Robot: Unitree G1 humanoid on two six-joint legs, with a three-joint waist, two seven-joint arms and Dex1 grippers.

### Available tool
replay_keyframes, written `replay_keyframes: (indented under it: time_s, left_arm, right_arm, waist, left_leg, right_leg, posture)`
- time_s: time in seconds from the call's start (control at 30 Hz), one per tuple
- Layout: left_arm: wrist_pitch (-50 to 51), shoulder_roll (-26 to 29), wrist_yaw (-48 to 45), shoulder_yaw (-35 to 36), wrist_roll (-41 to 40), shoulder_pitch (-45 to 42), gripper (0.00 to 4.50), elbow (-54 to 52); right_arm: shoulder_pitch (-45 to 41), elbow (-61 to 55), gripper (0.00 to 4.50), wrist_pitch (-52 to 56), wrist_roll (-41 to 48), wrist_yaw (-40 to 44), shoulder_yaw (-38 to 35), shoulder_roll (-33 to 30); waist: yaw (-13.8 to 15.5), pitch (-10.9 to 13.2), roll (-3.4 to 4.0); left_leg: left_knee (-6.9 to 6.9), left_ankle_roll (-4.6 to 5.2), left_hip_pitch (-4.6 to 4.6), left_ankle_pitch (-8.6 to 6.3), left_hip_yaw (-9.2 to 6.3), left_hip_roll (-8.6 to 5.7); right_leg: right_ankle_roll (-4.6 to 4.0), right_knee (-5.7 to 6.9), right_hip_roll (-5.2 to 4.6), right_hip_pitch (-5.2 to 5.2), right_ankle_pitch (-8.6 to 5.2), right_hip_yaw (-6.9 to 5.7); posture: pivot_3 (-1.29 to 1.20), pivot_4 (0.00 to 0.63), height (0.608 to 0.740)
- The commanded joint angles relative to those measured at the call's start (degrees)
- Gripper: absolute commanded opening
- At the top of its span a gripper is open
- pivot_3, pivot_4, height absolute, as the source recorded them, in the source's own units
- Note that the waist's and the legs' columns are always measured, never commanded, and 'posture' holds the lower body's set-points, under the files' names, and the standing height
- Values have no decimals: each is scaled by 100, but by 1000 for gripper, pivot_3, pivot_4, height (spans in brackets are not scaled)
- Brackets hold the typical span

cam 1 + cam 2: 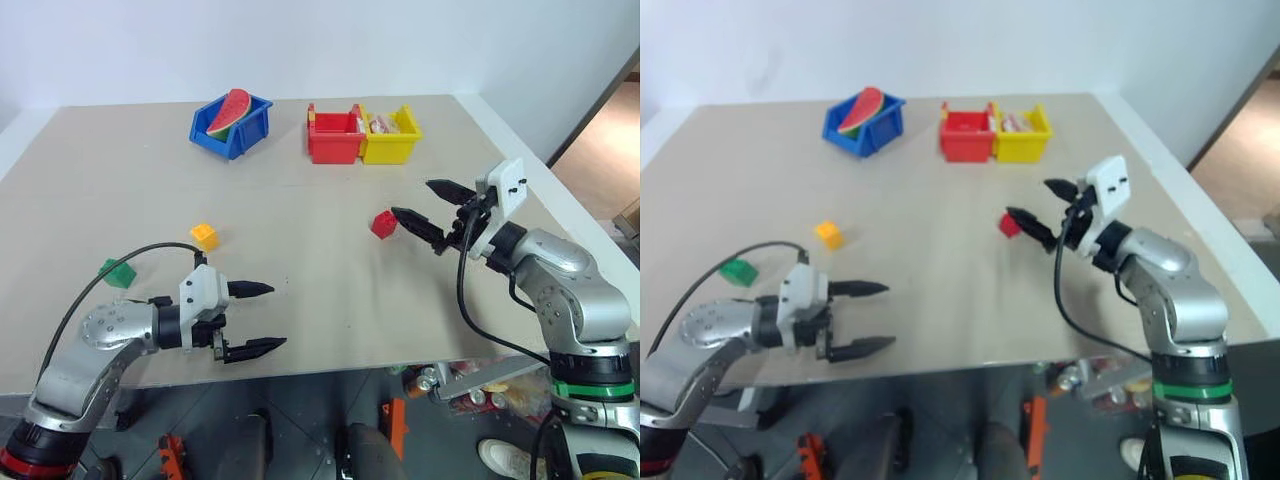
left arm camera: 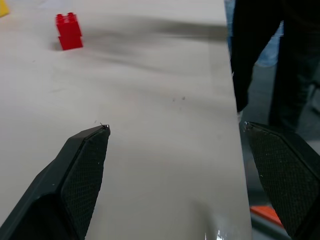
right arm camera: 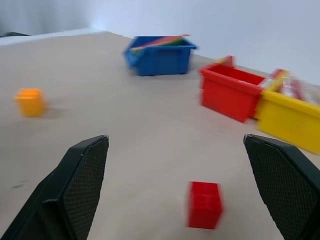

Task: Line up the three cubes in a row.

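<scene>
Three cubes lie apart on the table. The red cube (image 1: 383,223) sits right of centre, the yellow-orange cube (image 1: 205,236) left of centre, and the green cube (image 1: 118,272) near the left front. My right gripper (image 1: 430,212) hovers open just right of the red cube, pointing at it, nothing between its fingers (image 3: 80,180). Near the front edge my left gripper (image 1: 265,318) is open and empty, pointing right, with the green and yellow-orange cubes behind it. The left wrist view shows the red cube (image 2: 68,31) far ahead.
A blue bin (image 1: 232,126) with a watermelon slice stands at the back. To its right are a red bin (image 1: 335,138) and a yellow bin (image 1: 391,136) side by side. The table's front edge (image 1: 330,370) runs just below my left gripper. A dark-clothed person (image 2: 270,50) stands past the table.
</scene>
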Motion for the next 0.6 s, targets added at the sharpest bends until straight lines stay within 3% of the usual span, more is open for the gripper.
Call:
replay_keyframes:
  time_s: [0.03,0.23,0.6]
  left_arm:
    - [-24,-91,-66,-41,-44,-262,4434,251]
    - [-68,-551,374,82,34,-654,4434,783]
    - [-254,-610,583,154,201,-592,4434,741]
  right_arm:
    - [-338,441,4500,-284,-285,12,123,35]
    - [-1013,1642,4500,-739,-755,146,597,434]
    - [-1935,3875,4500,-1710,-1383,534,910,823]
  waist:
    - [-1,0,0]
    - [-14,0,0]
    - [-12,0,0]
  left_leg:
    - [6,4,0,-3,2,4]
    - [30,9,2,-7,20,33]
    - [35,9,5,-7,40,50]
  right_leg:
    - [0,0,8,1,0,2]
    - [-4,1,37,1,23,19]
    - [-12,1,54,-4,38,39]
  posture:
    - [0,150,740]
    - [0,150,740]
    - [0,150,740]
